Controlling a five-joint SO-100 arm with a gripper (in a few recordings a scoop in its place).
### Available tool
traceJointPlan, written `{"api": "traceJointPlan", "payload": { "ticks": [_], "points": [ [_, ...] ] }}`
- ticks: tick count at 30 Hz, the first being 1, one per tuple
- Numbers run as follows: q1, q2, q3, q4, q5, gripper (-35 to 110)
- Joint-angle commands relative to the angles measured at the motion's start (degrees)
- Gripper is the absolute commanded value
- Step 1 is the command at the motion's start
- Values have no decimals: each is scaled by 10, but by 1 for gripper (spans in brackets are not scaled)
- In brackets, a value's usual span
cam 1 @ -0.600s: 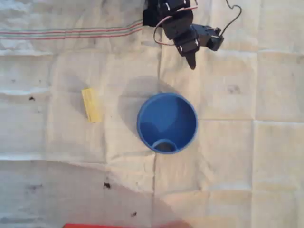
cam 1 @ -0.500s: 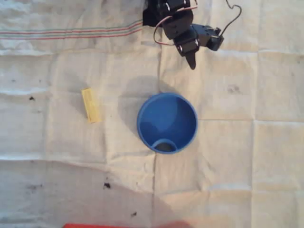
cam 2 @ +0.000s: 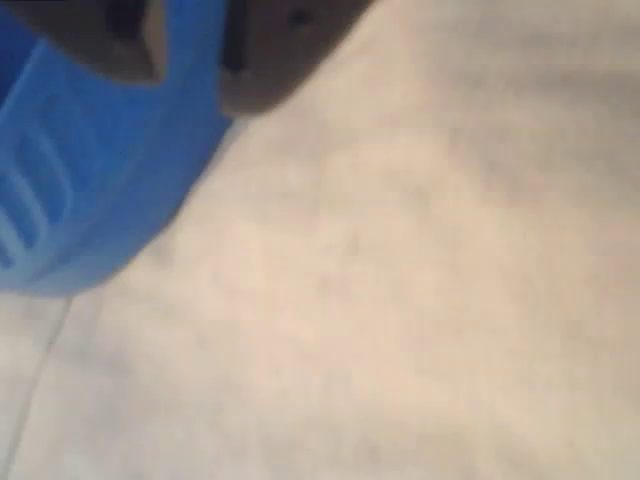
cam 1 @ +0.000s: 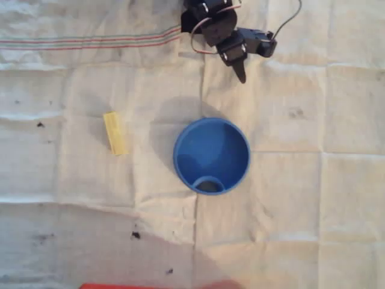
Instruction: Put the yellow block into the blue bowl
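In the overhead view the yellow block [cam 1: 115, 133] lies flat on the cloth, left of the blue bowl [cam 1: 222, 144]. The bowl stands upright near the middle with a dark round mark inside. My black gripper [cam 1: 241, 74] hangs at the top, above the bowl's far side and well right of the block; its fingers taper to one point, shut and holding nothing. In the wrist view the bowl's ribbed outer wall [cam 2: 90, 170] sits at the upper left, just under the dark blurred gripper [cam 2: 195, 60].
A creased white cloth [cam 1: 301, 198] covers the table, with thin red stripes [cam 1: 90, 42] at the upper left. A red object [cam 1: 120, 286] peeks in at the bottom edge. Small dark specks [cam 1: 135, 235] dot the cloth. Wires loop near the arm at the top.
The gripper and arm have drawn slightly toward the top edge of the overhead view. The block and bowl have not moved.
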Motion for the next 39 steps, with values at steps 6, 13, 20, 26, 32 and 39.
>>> {"api": "traceJointPlan", "payload": {
  "ticks": [6,13,20,26,32,39],
  "points": [
    [8,69,73,-10,-1,0],
    [7,69,74,-11,-1,0],
    [8,69,65,-12,0,0],
    [8,61,-46,-11,3,0],
    [6,25,-152,-9,0,0],
    [14,-212,-292,-6,6,0]
  ]
}}
